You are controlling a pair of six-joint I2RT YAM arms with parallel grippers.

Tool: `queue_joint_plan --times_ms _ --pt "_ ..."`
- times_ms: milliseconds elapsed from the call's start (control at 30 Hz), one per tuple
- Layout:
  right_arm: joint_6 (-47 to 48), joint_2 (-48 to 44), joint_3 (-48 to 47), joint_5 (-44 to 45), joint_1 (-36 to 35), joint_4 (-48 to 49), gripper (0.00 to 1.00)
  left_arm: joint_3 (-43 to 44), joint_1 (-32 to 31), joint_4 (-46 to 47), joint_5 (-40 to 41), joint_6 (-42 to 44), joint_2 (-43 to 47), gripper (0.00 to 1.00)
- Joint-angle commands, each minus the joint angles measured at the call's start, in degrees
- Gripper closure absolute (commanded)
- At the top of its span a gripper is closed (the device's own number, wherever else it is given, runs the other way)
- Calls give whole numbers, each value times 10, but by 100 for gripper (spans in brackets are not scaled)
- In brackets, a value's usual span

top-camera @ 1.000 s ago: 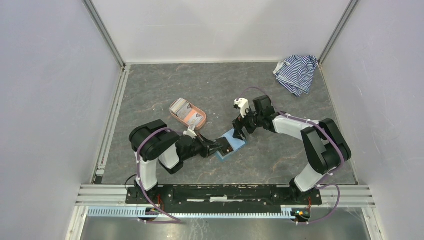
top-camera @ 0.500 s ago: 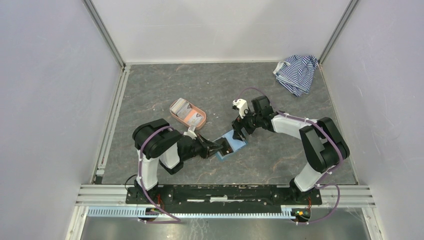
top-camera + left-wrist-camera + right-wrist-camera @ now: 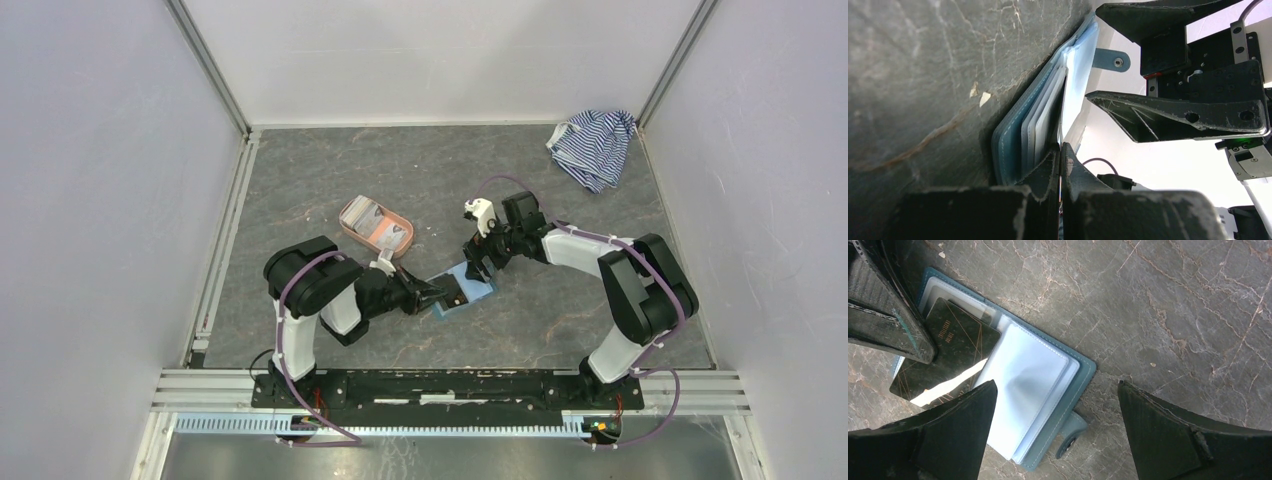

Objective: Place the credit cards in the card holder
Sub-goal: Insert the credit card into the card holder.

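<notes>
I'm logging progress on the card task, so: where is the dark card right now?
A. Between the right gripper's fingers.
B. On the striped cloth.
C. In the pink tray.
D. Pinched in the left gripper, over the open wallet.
D: the left gripper is shut on the dark card, which lies partly over the open card holder, while the right gripper hangs open above it.

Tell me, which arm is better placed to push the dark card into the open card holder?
Left. The left gripper is shut on the dark card, which lies against the open card holder. The right gripper hangs open above it, holding nothing.
</notes>
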State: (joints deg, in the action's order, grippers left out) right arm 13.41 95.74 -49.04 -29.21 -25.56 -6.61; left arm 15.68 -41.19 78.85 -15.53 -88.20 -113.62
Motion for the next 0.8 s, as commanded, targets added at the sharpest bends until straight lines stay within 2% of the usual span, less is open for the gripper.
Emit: queue_joint_plan --times_ms 0,167,333,633,767 --pt "11 8 -25 6 -5 1 2 15 2 -17 -8 30 -2 98" --pt "13 10 -27 7 -8 -2 4 18 5 -24 -6 40 -2 98" --pt "14 10 -28 8 -8 -3 6 36 15 -45 -38 82 2 98" --pt "15 5 -29 10 -8 -4 6 97 32 -244 -73 209 52 98" --pt "15 3 -31 9 -7 -5 5 109 34 -267 -87 230 66 98"
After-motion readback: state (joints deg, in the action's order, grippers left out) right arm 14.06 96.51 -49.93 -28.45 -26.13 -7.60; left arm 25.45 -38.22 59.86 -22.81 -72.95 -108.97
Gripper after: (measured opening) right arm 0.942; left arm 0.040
